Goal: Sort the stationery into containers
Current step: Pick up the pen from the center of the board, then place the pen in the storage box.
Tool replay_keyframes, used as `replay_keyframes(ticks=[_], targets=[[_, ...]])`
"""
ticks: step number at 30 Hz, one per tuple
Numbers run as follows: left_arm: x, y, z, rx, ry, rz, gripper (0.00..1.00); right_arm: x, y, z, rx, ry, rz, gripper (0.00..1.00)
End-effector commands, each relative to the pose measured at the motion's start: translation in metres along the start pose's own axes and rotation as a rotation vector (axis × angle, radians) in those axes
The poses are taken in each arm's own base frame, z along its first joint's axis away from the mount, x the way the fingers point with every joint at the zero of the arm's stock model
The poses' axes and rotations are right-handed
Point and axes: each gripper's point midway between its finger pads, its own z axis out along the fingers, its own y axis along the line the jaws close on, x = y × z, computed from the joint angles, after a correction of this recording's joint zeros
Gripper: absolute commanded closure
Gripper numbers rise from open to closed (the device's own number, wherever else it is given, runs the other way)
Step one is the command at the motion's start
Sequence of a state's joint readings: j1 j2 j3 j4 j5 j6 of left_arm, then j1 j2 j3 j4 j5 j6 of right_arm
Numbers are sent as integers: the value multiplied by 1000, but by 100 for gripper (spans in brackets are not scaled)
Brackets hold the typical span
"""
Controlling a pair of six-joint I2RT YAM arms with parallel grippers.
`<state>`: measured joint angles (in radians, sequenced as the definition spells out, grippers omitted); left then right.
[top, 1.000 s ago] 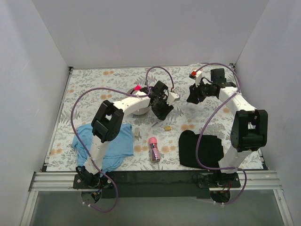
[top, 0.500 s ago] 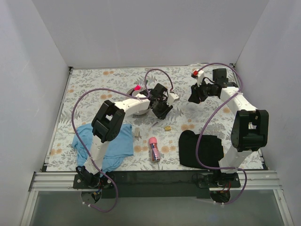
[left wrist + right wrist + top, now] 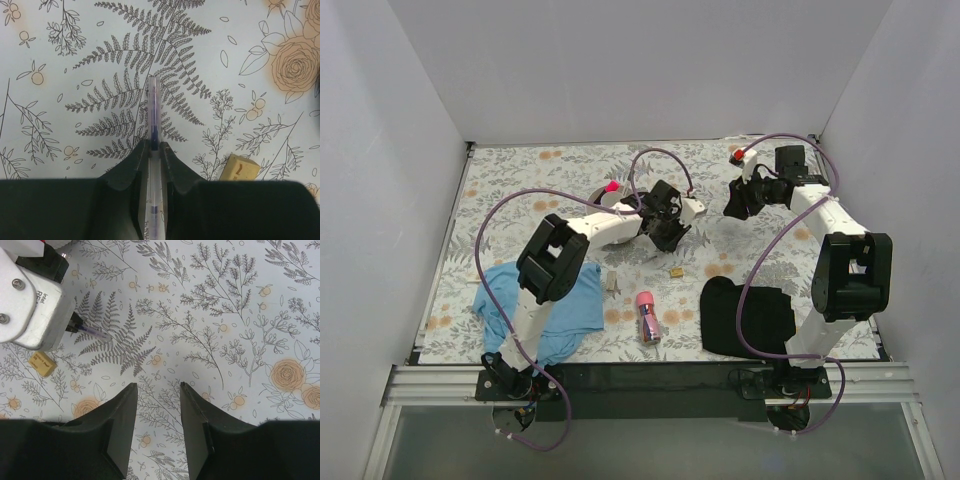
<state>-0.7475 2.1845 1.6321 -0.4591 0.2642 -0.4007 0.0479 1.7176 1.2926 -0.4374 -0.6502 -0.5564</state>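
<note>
Right now my left hand [image 3: 154,147] is pinching a thin clear pen [image 3: 154,115] between its fingers, just to the right of the white organiser [image 3: 617,237], with the pen's tip pointing out over the flowered bench [image 3: 520,170]. My left arm is lying across the organiser and hiding most of its compartments. A red-pink highlighter [image 3: 612,186] is poking up at its far rim, though I cannot tell which compartment is holding it. My right hand [image 3: 156,386] is hanging spread and empty, farther right of the organiser. A brass piece [image 3: 675,271], a small grey piece [image 3: 612,283] and a stubby pink tube [image 3: 646,315] are lying on the bench nearer than the organiser, between a blue cloth [image 3: 555,300] and a black cloth [image 3: 745,315].
</note>
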Motion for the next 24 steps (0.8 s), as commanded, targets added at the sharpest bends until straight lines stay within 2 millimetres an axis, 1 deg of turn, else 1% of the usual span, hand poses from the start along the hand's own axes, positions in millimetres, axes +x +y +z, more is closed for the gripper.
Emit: replay_keyframes(ticks=[1, 2, 3, 4, 5, 6, 7, 8, 9, 10, 11, 12, 13, 14, 15, 16, 17, 18, 19, 20, 21, 22, 23, 24], targets=[[-3, -1, -32, 31, 22, -43, 100, -1, -11, -2, 34, -2, 24, 53], [-23, 3, -50, 30, -37, -46, 100, -5, -16, -6, 53, -11, 32, 53], [-38, 3, -65, 48, -90, -50, 100, -6, -20, -7, 70, -10, 68, 54], [-51, 18, -84, 41, -151, -58, 100, -8, -23, -9, 81, -20, 87, 54], [-77, 18, -120, 47, -251, -31, 100, -8, -25, -10, 86, -25, 110, 54], [-87, 17, -137, 82, -308, -33, 100, -10, -25, -9, 87, -33, 120, 54], [-100, 33, -162, 65, -397, -31, 100, -11, -24, -9, 85, -35, 124, 54], [-115, 33, -196, 59, -485, -3, 100, -11, -25, -9, 87, -35, 123, 54], [-110, 33, -207, 75, -519, -15, 100, -12, -29, -9, 100, -32, 119, 54], [-122, 43, -230, 64, -626, 27, 100, -14, -30, -9, 105, -32, 130, 54], [-124, 46, -243, 47, -673, 51, 100, -10, -38, -12, 121, -24, 158, 54], [-114, 39, -257, 28, -710, 70, 100, -17, -46, -16, 141, -33, 160, 54], [-124, 48, -278, -33, -800, 105, 100, -19, -49, -17, 147, -31, 166, 54], [-124, 47, -288, -66, -845, 125, 100, -17, -51, -14, 144, -16, 196, 54], [-126, 43, -310, -116, -906, 148, 100, -19, -56, -14, 162, -8, 208, 54], [-117, 47, -309, -153, -951, 136, 100, -30, -63, -18, 180, -22, 200, 54], [-114, 57, -315, -231, -984, 107, 100, -29, -65, -15, 183, -14, 221, 54], [-111, 59, -327, -282, -1026, 93, 100, -30, -71, -16, 205, -10, 227, 54], [-97, 66, -319, -331, -1055, 62, 100, -42, -76, -19, 222, -28, 219, 54], [-91, 75, -320, -387, -1079, 29, 100, -39, -78, -15, 220, -14, 240, 54], [-91, 78, -327, -429, -1140, 45, 100, -42, -82, -16, 236, -11, 253, 54], [-85, 82, -322, -454, -1154, 31, 100, -44, -85, -16, 247, -5, 253, 54], [-64, 96, -310, -522, -1147, -50, 100, -47, -88, -16, 260, 5, 238, 54], [-67, 99, -324, -570, -1232, -45, 100, -51, -83, -10, 266, 25, 180, 54]])
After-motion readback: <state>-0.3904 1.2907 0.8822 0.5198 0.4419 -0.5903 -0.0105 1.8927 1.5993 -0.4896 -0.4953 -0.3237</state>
